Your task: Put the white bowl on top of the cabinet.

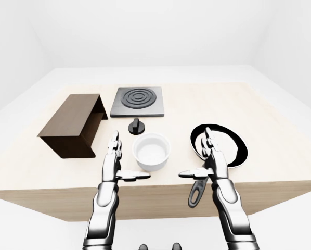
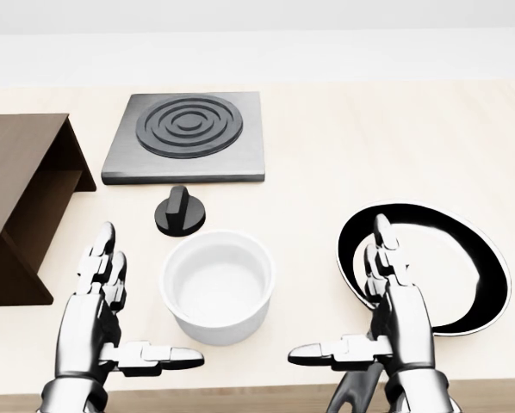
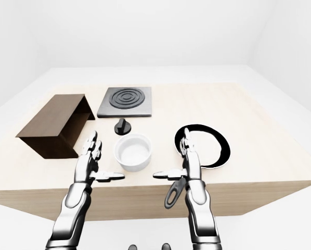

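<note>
- Left robot hand (image 2: 111, 310) and right robot hand (image 2: 387, 310): fingers spread, grasping nothing, flanking bowl.
- Bowl (image 2: 217, 285) upright on counter (image 2: 326, 172), below knob (image 2: 180, 211), between cabinet (image 1: 75, 124) and pan (image 2: 430, 275).

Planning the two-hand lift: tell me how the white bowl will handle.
The white bowl looks rigid, with thick walls, so it probably won't flex. Its smooth, glossy sides may slip between fingers. Wide and low with a flat base, it seems unlikely to tip or roll.

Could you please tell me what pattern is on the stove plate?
Raised concentric rings on the dark grey stove plate, clearest in the head view.
</note>
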Available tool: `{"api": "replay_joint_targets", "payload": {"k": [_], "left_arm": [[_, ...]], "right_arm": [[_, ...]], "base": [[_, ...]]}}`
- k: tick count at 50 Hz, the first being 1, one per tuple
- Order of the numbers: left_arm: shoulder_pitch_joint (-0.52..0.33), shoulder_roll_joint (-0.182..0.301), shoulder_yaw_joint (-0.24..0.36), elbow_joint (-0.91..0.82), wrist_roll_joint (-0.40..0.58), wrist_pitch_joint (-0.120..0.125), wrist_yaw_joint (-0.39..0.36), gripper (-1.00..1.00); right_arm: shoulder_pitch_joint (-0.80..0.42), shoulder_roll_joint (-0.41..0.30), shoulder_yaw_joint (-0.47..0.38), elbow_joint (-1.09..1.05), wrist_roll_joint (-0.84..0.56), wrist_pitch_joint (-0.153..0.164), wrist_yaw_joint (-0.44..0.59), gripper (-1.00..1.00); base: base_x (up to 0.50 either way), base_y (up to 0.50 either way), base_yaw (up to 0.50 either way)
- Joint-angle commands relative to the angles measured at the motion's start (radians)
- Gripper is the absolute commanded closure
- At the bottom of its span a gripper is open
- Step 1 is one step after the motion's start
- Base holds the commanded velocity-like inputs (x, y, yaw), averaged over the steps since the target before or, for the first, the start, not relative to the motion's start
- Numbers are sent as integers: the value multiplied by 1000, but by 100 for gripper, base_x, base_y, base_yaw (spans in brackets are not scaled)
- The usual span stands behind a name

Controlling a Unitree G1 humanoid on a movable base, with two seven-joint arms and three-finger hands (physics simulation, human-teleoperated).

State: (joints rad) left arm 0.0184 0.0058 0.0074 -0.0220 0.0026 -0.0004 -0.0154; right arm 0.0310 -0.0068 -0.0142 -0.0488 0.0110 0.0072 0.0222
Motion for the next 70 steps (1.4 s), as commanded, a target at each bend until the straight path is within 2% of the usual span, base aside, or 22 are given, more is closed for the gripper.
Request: {"api": "replay_joint_targets", "payload": {"k": [1, 3, 7, 15, 18, 24, 25, 29, 41, 70], "left_arm": [[37, 9, 16, -44, 14, -7, -21, -100], [36, 8, 17, -40, 21, -14, -16, -100], [40, 6, 10, -34, 32, -24, -14, -100], [48, 5, 7, -44, 36, -25, -15, -100], [48, 3, -1, -30, 48, -40, -12, -100], [47, 4, -2, -30, 50, -40, -11, -100], [53, 3, -5, -37, 55, -40, -11, -100], [58, 2, -11, -41, 67, -44, -7, -100], [90, -3, -36, -85, 80, -32, -11, -100], [91, -2, -37, -96, 79, -20, -14, -100]], "right_arm": [[79, -7, -36, -141, 26, 23, 37, -100], [81, -8, -44, -143, 17, 7, 31, -100], [89, -7, -51, -163, 25, 10, 37, -100], [96, -6, -54, -167, 28, -6, 45, -100], [97, -5, -54, -161, 24, -21, 43, -100], [101, -4, -53, -162, 12, -35, 34, -100], [106, -3, -48, -159, 0, -48, 31, -100], [118, 0, -41, -169, -5, -54, 28, -100], [139, 1, -26, -174, -18, -76, 30, -100], [149, 2, -18, -176, -24, -85, 34, -100]], "base": [[0, 0, 0], [0, 0, 0], [0, 0, 0], [0, 0, 0], [0, 0, 0], [0, 0, 0], [0, 0, 0], [0, 0, 0], [0, 0, 0], [0, 0, 0]]}}
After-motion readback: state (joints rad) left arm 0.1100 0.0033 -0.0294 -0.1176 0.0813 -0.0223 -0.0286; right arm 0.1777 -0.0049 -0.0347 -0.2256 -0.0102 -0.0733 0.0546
